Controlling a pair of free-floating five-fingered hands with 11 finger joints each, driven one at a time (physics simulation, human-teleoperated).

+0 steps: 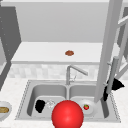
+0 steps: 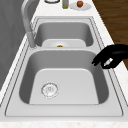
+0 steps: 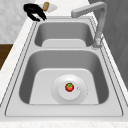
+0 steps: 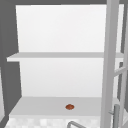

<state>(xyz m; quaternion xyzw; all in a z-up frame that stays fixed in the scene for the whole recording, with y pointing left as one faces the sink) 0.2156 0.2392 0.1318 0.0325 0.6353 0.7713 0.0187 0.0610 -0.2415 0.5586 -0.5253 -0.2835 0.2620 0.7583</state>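
Black left robot hand (image 1: 40, 105) curled, empty | over left basin (image 2: 65, 85) front edge | drain (image 1: 50, 103) beside

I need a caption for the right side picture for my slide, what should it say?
A small red strawberry sits on a round white plate in the near steel sink basin, while a black hand hovers over the far corner.

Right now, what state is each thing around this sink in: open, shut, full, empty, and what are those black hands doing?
Cabinet door: swung open.
Right hand: by the door's handle; grip unclear.
Left hand: fingers curled, holding nothing, over left basin's front edge.
Left basin: empty, dry.
Plate: in right basin, carrying a strawberry.
Faucet: no water running.
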